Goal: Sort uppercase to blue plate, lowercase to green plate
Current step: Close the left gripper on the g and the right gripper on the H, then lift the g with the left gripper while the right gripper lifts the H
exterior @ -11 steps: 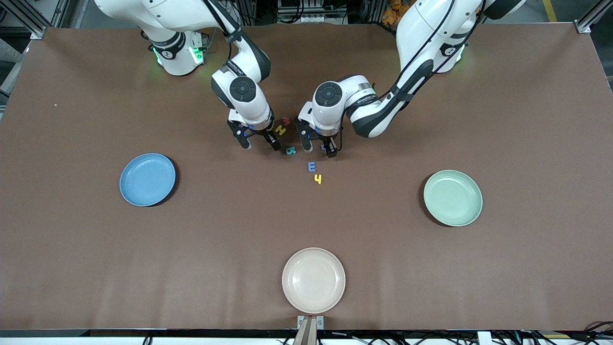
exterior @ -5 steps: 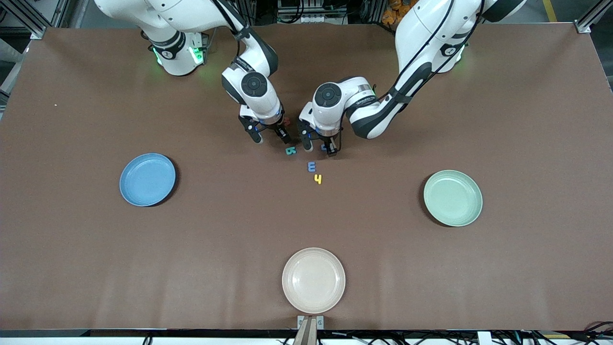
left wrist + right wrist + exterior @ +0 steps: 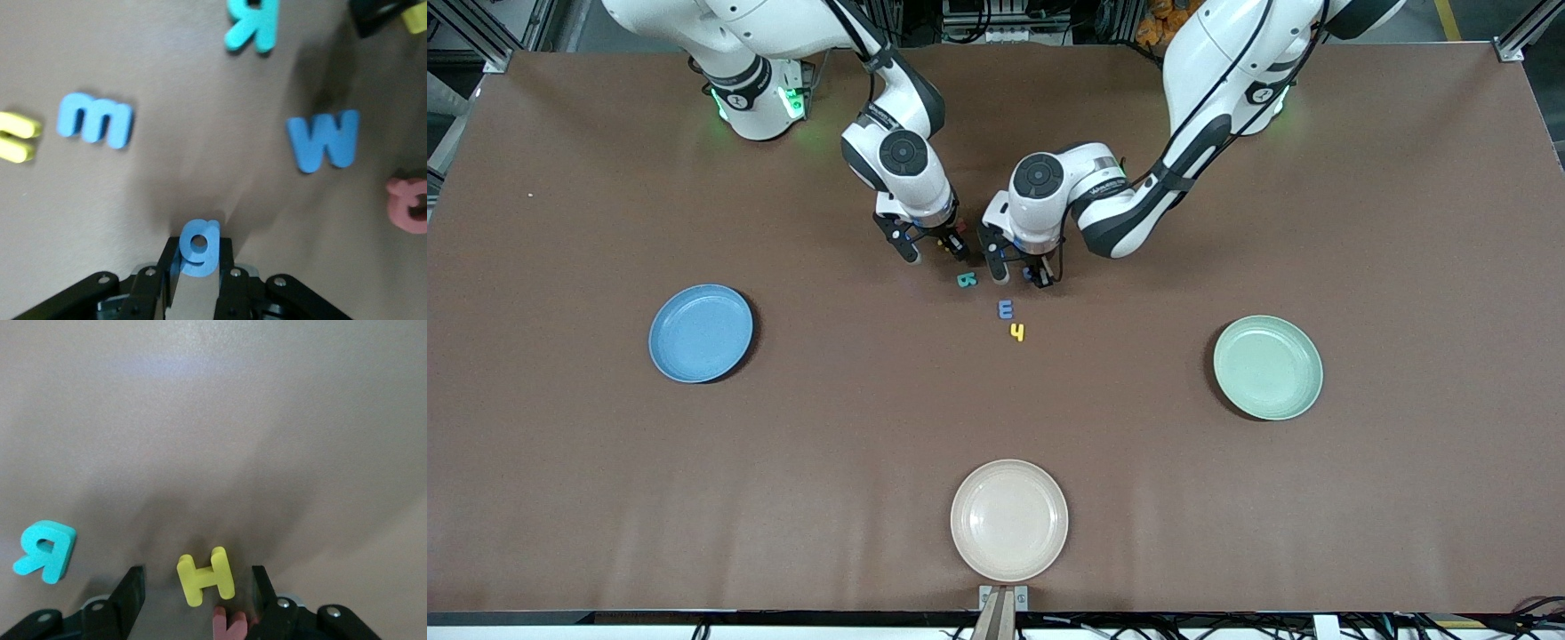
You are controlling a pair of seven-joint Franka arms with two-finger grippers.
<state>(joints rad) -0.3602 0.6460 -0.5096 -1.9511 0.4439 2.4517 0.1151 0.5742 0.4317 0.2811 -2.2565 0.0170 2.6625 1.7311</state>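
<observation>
- Since 1 second ago, left gripper [image 3: 197, 267] has clamped tight on the blue g [image 3: 199, 247], down among the letters.
- Right gripper [image 3: 197, 587] stands open, straddling the yellow H [image 3: 205, 576] on the table [image 3: 1227, 498].

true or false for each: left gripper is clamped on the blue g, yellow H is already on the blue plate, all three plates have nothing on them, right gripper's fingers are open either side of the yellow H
1. The left gripper is shut on the blue g: true.
2. The yellow H is on the blue plate: false, it lies on the table between the right gripper fingers.
3. The blue plate, green plate and cream plate hold nothing: true.
4. The right gripper stands open around the yellow H: true.
</observation>
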